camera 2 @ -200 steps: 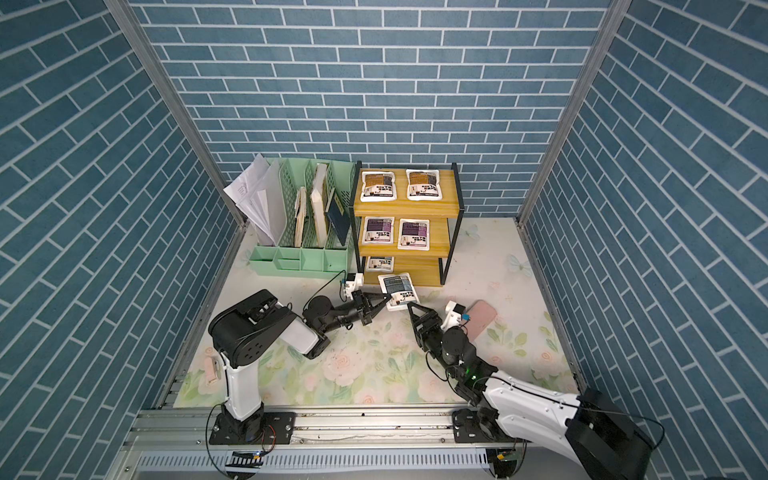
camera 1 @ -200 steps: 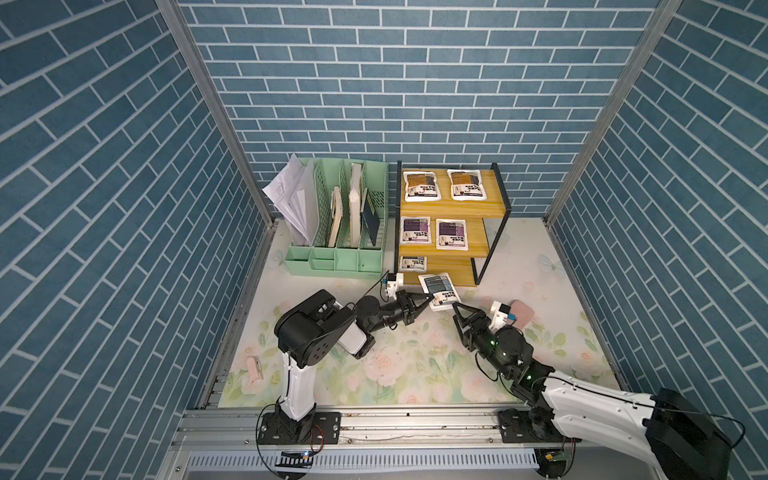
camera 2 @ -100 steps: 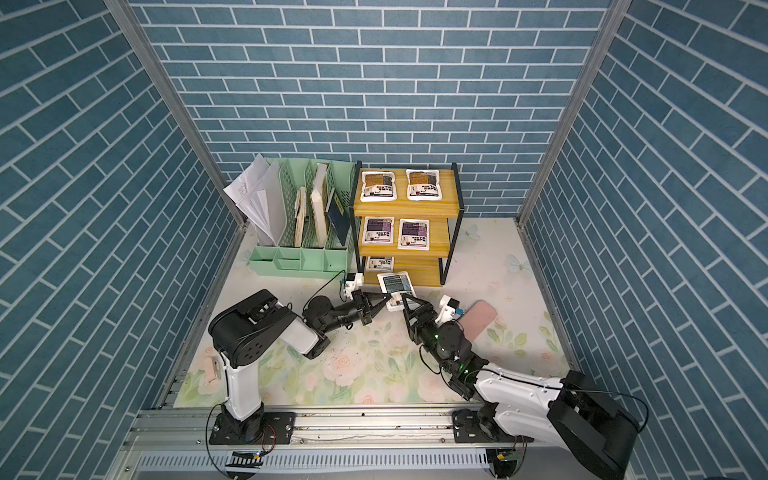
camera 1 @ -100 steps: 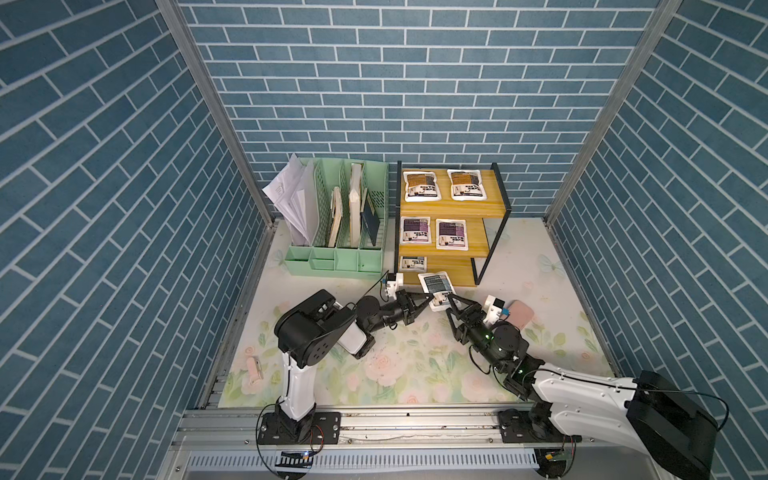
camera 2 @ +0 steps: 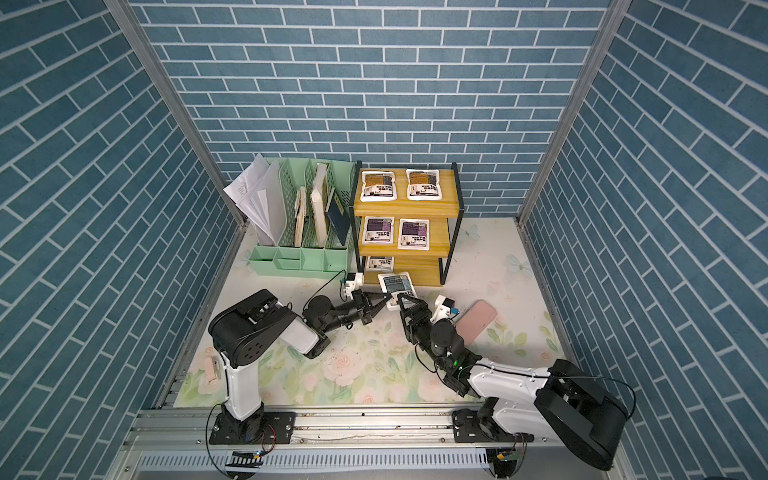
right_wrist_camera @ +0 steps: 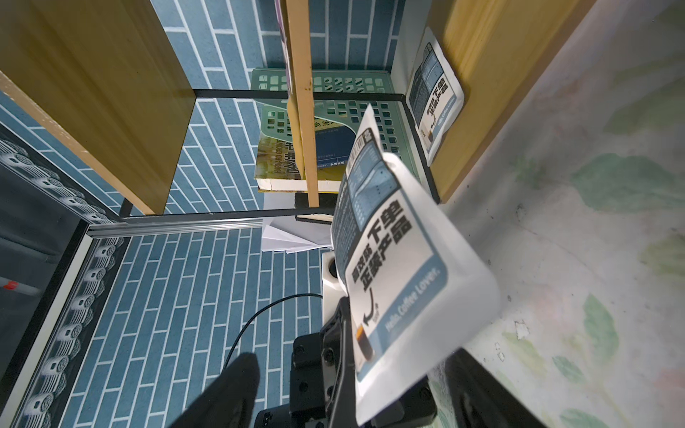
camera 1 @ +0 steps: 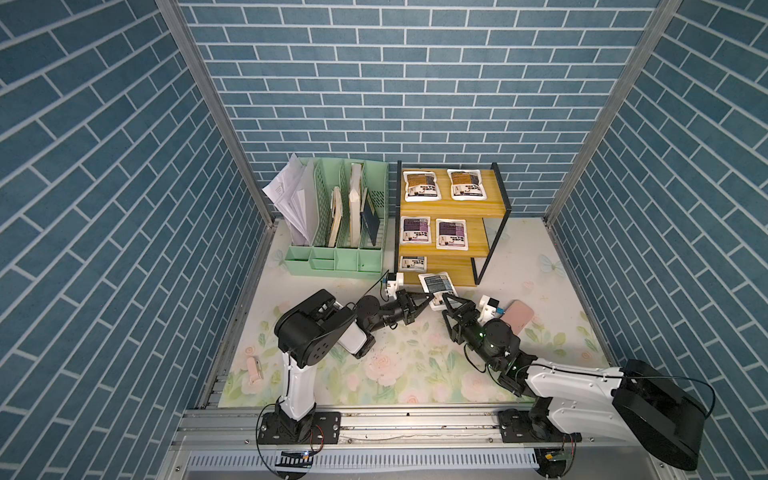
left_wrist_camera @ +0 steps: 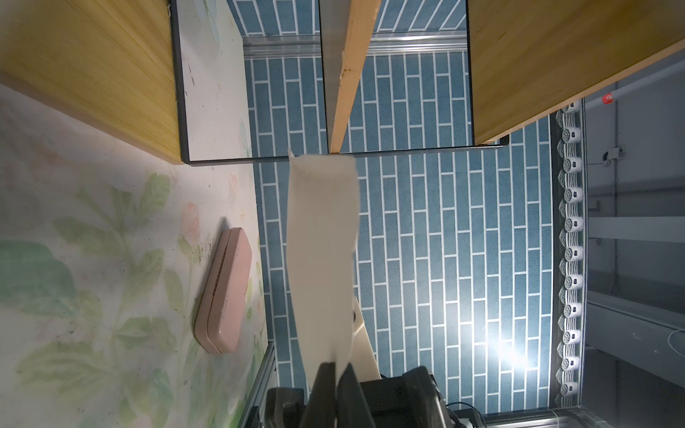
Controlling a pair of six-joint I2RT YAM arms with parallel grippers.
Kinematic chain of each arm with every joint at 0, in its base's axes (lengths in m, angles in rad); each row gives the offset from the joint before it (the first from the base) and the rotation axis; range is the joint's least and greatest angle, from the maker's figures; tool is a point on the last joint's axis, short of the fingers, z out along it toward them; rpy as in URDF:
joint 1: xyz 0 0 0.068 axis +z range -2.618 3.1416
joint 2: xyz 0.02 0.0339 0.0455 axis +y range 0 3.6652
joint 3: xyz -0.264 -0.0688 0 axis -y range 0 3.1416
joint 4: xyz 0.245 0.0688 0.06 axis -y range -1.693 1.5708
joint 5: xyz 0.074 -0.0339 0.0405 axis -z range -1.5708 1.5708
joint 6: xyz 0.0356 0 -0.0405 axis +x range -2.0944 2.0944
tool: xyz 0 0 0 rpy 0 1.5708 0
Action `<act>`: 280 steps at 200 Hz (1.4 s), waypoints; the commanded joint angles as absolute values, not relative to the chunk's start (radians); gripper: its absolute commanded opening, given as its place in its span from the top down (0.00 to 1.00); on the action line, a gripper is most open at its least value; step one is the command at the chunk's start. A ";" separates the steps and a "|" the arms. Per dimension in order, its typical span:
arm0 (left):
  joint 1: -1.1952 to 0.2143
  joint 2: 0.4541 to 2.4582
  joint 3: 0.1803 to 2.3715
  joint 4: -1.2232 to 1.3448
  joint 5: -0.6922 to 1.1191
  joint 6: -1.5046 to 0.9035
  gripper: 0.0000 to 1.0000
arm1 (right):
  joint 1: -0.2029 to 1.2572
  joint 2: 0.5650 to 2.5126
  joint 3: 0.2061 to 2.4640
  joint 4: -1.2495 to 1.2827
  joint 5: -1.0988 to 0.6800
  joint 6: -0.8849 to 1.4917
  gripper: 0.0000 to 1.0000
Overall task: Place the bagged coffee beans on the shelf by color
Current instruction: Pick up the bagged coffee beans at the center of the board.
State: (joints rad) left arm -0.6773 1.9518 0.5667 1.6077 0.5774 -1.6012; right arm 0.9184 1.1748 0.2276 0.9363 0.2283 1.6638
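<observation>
The left gripper is clamped tight on one sealed end of a grey-blue coffee pouch, holding it in the air just before the bottom board of the shelf; the right gripper has its jaws spread wide to either side of that end, gripping nothing. The pouch looks light, soft and glossy, curving under its own weight; the flat seam seems a surer hold than the plump middle; its grey-blue twin lies on that board.

walls: blue brick pattern, three sides | corners: metal posts | bench: pale floral cover | front: metal rail
</observation>
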 commanded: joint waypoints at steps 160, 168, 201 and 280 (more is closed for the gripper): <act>-0.678 1.924 0.564 1.747 0.588 -1.590 1.00 | 0.917 1.202 0.210 1.042 0.281 1.749 0.85; -0.678 1.924 0.565 1.747 0.588 -1.590 1.00 | 0.914 1.204 0.214 1.043 0.282 1.747 0.87; -0.678 1.924 0.565 1.746 0.590 -1.589 1.00 | 0.907 1.219 0.221 1.045 0.278 1.746 0.92; -0.674 1.859 0.523 1.660 0.576 -1.533 0.52 | 0.881 1.188 0.169 1.010 0.319 1.716 1.00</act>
